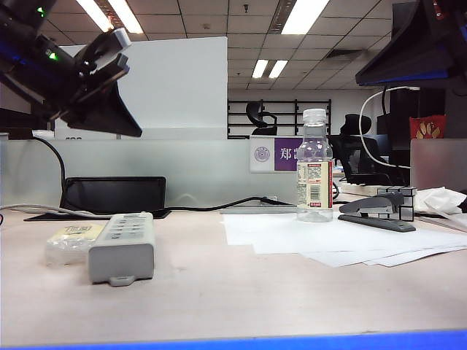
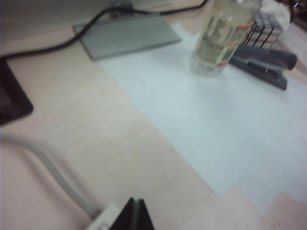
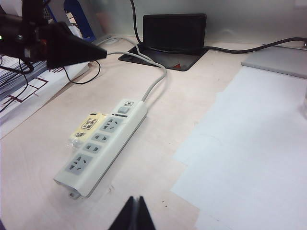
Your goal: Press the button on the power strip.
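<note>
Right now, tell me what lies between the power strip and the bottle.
Exterior view: bare tabletop, then white paper sheets under the bottle; nothing stands between it and the power strip. Left gripper hangs high above the strip; right gripper hangs shut.

Exterior cam sits low at the table point(image 1: 241, 292) edge, looks straight across, close to the power strip point(image 1: 122, 248). Left wrist cam looks down from high at paper point(image 2: 211, 129), bottle point(image 2: 221, 38), stapler point(image 2: 266, 64). Right wrist cam looks down at the strip. All 3 share paper.
</note>
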Motion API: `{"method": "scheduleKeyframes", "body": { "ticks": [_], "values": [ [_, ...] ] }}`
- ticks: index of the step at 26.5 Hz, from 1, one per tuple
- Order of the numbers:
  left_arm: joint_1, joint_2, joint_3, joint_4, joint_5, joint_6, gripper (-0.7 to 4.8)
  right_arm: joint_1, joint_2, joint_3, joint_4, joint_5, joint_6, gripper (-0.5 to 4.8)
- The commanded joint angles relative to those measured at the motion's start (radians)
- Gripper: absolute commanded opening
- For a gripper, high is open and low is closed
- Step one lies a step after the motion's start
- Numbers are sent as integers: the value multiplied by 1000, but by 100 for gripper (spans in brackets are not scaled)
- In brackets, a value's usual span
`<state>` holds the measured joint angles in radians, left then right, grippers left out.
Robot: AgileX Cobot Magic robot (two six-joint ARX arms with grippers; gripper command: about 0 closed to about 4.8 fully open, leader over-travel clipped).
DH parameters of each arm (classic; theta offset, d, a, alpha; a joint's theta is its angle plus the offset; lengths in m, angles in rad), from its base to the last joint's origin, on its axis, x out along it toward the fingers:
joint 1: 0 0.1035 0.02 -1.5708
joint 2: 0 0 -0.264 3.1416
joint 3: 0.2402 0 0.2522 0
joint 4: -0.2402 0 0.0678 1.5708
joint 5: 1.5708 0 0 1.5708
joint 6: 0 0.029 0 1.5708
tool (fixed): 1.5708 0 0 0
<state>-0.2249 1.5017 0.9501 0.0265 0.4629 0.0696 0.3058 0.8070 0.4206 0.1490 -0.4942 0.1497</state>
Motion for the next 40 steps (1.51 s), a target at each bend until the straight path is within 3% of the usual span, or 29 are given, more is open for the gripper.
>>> {"method": "scheduleKeyframes", "body": {
  "ticks": [1, 5, 9, 16, 21, 29, 40],
  "values": [
    [0, -1, -2, -30, 2, -3, -5, 1, -2, 7, 12, -6, -1, 0],
    [0, -1, -2, -53, 2, -1, -5, 1, -2, 7, 12, -6, -1, 0],
    [0, -1, -3, -129, -10, 58, -5, 1, -2, 7, 6, -5, -12, 0],
    [-1, -4, -3, -245, 14, 54, -5, -1, -23, 7, -95, 33, -32, 0],
    [-1, -66, -23, -243, 54, 50, -5, -1, -94, 7, -122, 39, -43, 0],
    [-1, -254, -24, -289, -10, 35, -5, -2, -294, 7, -275, 278, -55, 0],
    [0, -645, -206, -309, -153, 7, -5, -1, -616, 7, -415, 430, -68, 0]
  ]
}}
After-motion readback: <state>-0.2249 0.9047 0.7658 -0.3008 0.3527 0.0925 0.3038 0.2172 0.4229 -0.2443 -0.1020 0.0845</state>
